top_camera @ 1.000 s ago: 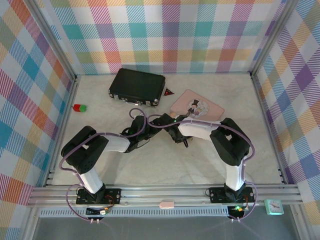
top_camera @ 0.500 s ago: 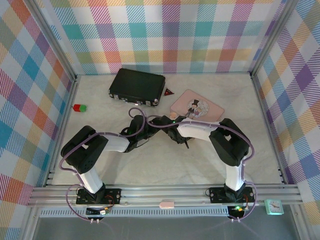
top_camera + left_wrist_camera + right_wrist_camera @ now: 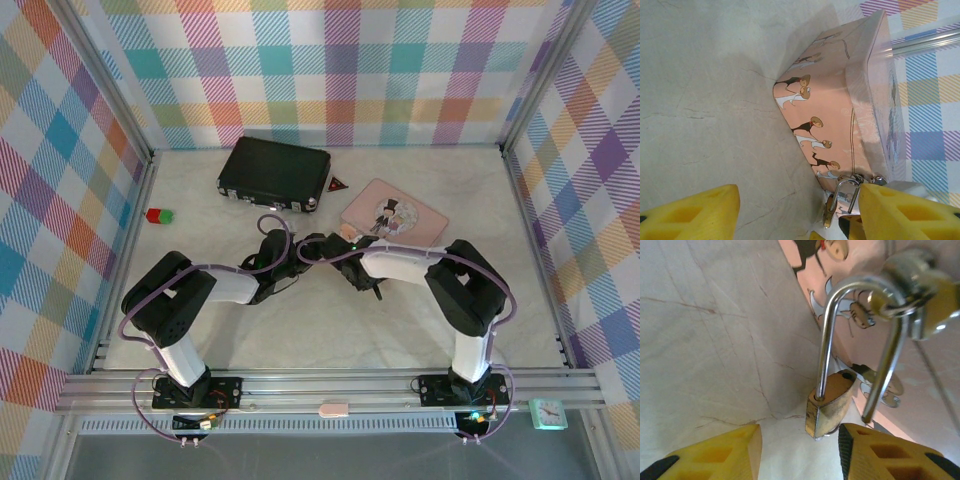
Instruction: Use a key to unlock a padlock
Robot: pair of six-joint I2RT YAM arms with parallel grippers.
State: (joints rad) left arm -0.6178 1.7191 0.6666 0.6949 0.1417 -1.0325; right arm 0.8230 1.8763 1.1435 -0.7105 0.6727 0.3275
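We work over a pale marble-look table [image 3: 330, 310]. A black rectangular hard case [image 3: 275, 172] lies slightly left of centre, and a flat pink cardboard box with cartoon figures [image 3: 395, 213] lies to its right. Both arms meet at the box's near-left edge.

The left gripper [image 3: 797, 200] has its yellow jaws spread wide, with nothing between them. The right gripper [image 3: 799, 437] is likewise released, its jaws standing apart just below the lock.

The small brass padlock with a silvery shackle [image 3: 832, 400] hangs against the box's side. Its shackle is looped through the box's silver clasp ring [image 3: 890, 297]. One shackle leg sits in the body and the other hangs free beside an empty hole, so we judge the lock sprung.

We cannot make out the key.

We judge the unlocking itself done. The next move would call for turning the free leg out of the ring, which needs a fine grip on the small body.
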